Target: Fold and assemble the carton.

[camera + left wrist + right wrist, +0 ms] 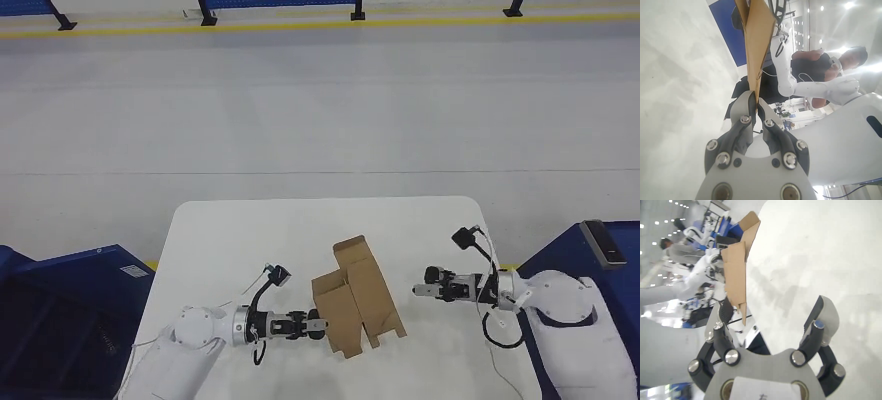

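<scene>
A brown cardboard carton [357, 298], partly folded with flaps standing up, rests on the white table [230, 240] near its front middle. My left gripper [318, 325] is at the carton's left edge, shut on a cardboard panel. In the left wrist view the gripper [755, 101] pinches the thin edge of the carton [756, 47] between both fingers. My right gripper [420, 290] hovers just right of the carton, open and holding nothing. In the right wrist view its fingers [816, 311] are spread wide, with the carton [735, 275] a short way ahead.
The white table has free room behind and to the left of the carton. Blue bins [60, 300] stand on the floor at the table's left and right [590, 250]. The table's front edge is close to both arms.
</scene>
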Action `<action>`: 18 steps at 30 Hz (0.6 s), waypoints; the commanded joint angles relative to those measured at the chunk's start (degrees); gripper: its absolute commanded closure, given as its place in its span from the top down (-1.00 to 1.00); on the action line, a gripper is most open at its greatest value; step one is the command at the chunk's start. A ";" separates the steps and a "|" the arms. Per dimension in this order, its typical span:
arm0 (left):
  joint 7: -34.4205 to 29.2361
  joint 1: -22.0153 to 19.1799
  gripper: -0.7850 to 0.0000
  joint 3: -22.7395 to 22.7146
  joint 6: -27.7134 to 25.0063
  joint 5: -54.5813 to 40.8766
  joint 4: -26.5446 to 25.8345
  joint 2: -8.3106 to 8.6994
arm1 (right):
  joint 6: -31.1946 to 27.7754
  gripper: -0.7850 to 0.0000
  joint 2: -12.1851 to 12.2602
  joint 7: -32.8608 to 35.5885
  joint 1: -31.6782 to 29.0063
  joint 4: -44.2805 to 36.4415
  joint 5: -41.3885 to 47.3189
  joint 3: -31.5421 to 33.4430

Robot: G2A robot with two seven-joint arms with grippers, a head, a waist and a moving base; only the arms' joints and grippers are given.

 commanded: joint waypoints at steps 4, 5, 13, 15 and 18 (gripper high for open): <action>0.10 1.85 -1.00 -0.56 0.41 -0.38 -3.09 0.54 | 4.69 1.00 1.62 4.76 6.76 7.44 8.28 -5.62; 0.10 1.99 -1.00 -0.49 0.51 -0.51 -3.35 0.57 | 4.76 1.00 1.83 4.83 7.20 7.73 8.53 -6.32; 2.08 0.47 -1.00 2.71 3.20 -1.50 -4.44 0.05 | 1.22 1.00 4.25 1.28 8.40 8.41 9.69 -12.75; 3.21 -0.03 -1.00 3.43 3.61 -1.24 -4.15 -0.15 | 0.94 1.00 4.67 1.01 8.31 7.99 11.21 -13.67; 5.17 -0.76 -1.00 4.84 4.19 -0.31 -3.73 -0.51 | 0.38 0.69 5.62 0.45 8.10 7.08 12.22 -14.75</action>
